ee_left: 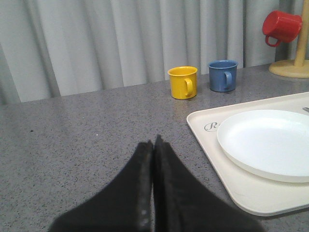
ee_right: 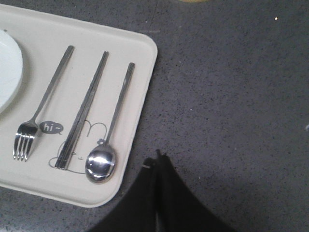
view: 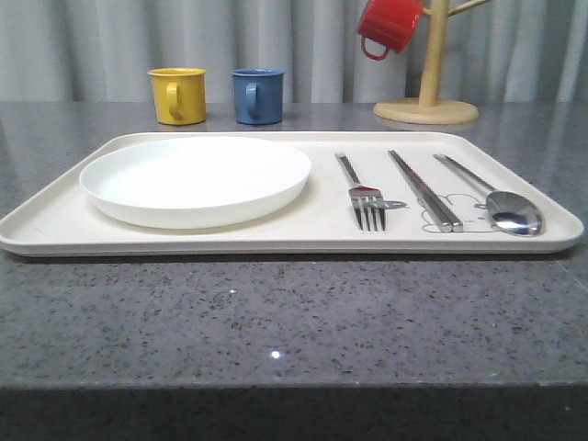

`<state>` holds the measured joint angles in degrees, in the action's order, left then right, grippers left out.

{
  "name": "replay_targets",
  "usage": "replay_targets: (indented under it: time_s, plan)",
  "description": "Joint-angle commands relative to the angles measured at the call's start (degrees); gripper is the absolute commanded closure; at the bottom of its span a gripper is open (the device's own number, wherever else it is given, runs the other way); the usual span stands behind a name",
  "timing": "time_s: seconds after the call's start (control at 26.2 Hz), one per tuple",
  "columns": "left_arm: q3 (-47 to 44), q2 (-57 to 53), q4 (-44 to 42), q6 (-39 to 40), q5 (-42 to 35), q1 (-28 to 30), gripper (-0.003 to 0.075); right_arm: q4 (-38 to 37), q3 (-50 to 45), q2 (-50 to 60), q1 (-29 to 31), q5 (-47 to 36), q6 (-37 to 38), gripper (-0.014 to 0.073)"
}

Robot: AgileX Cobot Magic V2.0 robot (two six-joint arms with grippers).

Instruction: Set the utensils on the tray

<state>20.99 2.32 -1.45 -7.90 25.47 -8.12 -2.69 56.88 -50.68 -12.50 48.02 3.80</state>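
The cream tray (view: 303, 237) lies across the grey table. On it rest a round white plate (view: 195, 177) at the left, then a silver fork (view: 362, 197), a pair of metal chopsticks (view: 424, 190) and a spoon (view: 501, 206) at the right. The right wrist view looks down on the fork (ee_right: 39, 114), chopsticks (ee_right: 82, 113) and spoon (ee_right: 108, 140) lying side by side over the rabbit drawing. My right gripper (ee_right: 157, 157) is shut and empty over bare table beside the tray's corner. My left gripper (ee_left: 153, 144) is shut and empty, left of the tray (ee_left: 212, 150) and plate (ee_left: 270, 142).
A yellow mug (view: 178, 95) and a blue mug (view: 258, 96) stand behind the tray. A red mug (view: 388, 26) hangs on a wooden mug tree (view: 432, 83) at the back right. Grey curtains close off the back. The table's front edge runs close to the camera.
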Motion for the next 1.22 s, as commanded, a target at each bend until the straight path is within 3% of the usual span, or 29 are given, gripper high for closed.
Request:
replay_targets:
  time_s: [0.0, 0.53, 0.84, 1.18]
  plan:
    - [1.5, 0.7, 0.5, 0.6, -4.4, -0.1, 0.0738, -1.5, -6.8, 7.5, 0.1, -11.3, -0.6, 0.0663]
    - [1.5, 0.7, 0.5, 0.6, -4.4, -0.1, 0.0738, -1.5, -29.8, 32.0, 0.1, -28.0, -0.6, 0.0663]
    - [1.5, 0.7, 0.5, 0.6, -4.4, -0.1, 0.0738, -1.5, -33.2, 38.8, 0.1, -28.3, -0.6, 0.0663]
    - [1.5, 0.7, 0.5, 0.6, -4.4, -0.1, 0.0738, -1.2, -33.2, 39.0, 0.1, -27.8, -0.5, 0.0663]
